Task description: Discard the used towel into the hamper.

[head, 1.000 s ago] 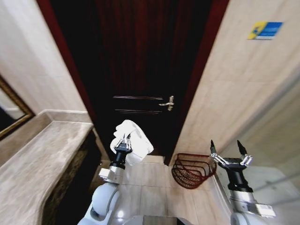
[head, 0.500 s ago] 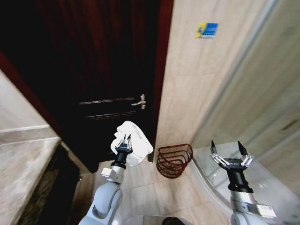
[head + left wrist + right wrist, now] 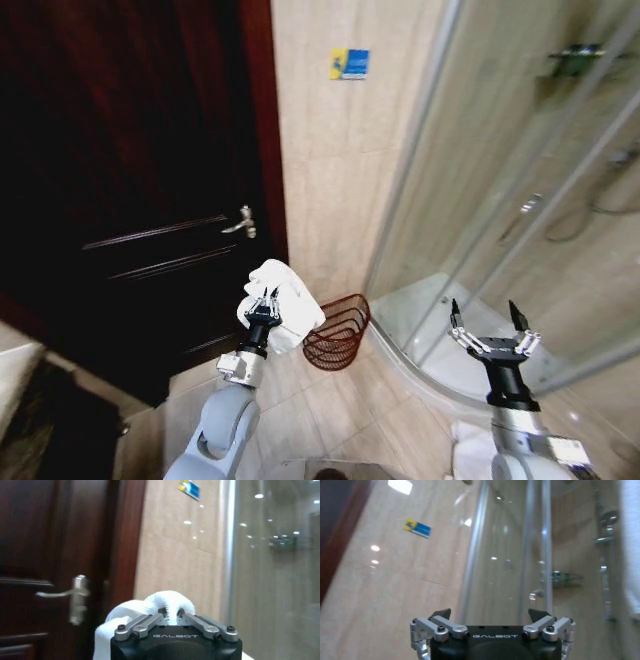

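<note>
Head view: left gripper (image 3: 264, 300) raised in front of the dark door (image 3: 130, 180), fingers pinched tight on bunched white towel (image 3: 288, 300), which bulges past the fingertips. Hamper (image 3: 338, 333) sits on the floor against the tiled wall, just right of the towel and lower. Right gripper (image 3: 482, 320) spread wide, empty, near the shower glass (image 3: 520, 180). "GALBOT" reads on both wrists; blue-yellow wall sign (image 3: 350, 64) illegible.

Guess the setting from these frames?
Most likely a bathroom: curved glass shower enclosure with chrome shower fittings, beige tiled walls, and a reddish-brown wicker hamper on the floor near a dark wooden door.
</note>
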Available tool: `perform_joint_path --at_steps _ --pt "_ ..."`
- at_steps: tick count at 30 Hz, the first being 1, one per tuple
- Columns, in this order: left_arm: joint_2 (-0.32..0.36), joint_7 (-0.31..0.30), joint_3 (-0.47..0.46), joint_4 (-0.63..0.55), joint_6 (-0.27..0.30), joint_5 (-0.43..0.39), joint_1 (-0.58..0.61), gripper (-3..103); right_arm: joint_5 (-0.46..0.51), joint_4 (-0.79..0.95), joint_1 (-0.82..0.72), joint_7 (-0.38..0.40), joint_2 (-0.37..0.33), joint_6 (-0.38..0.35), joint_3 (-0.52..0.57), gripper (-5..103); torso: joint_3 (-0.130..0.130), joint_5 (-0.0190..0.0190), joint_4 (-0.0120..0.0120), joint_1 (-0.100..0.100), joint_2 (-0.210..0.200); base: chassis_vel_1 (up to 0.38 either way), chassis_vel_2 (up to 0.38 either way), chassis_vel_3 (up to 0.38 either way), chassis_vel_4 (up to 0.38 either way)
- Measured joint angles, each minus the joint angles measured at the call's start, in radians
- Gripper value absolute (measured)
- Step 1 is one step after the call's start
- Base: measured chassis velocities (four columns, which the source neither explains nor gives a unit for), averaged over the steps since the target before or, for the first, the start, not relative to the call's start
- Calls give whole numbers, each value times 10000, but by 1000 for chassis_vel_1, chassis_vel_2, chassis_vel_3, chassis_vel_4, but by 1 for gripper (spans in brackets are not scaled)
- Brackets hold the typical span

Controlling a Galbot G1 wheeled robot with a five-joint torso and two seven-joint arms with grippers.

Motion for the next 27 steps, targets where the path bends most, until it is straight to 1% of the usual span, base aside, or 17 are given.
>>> perform_joint_path --at_steps 6,10,15,19,20,22,23,24,25,27 --pt "43 -15 12 501 -13 31 -90 3 -29 -8 -29 -4 0 0 -44 100 0 -2 0 0 0 -139 -123 -117 -137" --pt "251 -55 6 1221 -16 75 -425 3 -18 -128 -41 -5 0 -17 -17 100 0 -3 0 0 0 -121 -127 -122 -130" --pt "513 -96 5 1680 -26 0 -740 3 47 -252 -45 -1 0 12 0 100 0 -2 -2 1 0 -118 -137 -118 -121" --pt "930 -25 18 2742 -436 -57 -1135 3 136 -505 -72 -7 0 308 -90 100 0 -6 -4 1 0 -103 -97 -79 -109" --pt "930 -25 18 2742 -436 -57 -1135 3 136 -505 -72 -7 0 308 -90 100 0 -6 -4 1 0 -84 -78 -67 -82" --pt "1112 3 47 3412 -621 -44 -1370 3 173 -615 -130 -22 0 491 -129 100 0 0 -2 0 0 -42 -23 -25 -41" --pt "1162 49 66 3859 -704 -24 -1550 3 182 -655 -163 -36 0 594 -179 100 0 -3 1 0 0 0 0 0 0" --pt "1162 49 66 3859 -704 -24 -1550 3 182 -655 -163 -36 0 594 -179 100 0 -3 1 0 0 0 0 0 0" --pt "1141 73 77 4267 -827 14 -1706 3 184 -679 -191 -86 0 685 -226 100 0 -4 1 -1 0 0 0 0 0" --pt "1084 80 84 4532 -903 51 -1801 3 180 -690 -205 -128 0 755 -255 100 0 -3 2 -1 0 0 0 0 0"
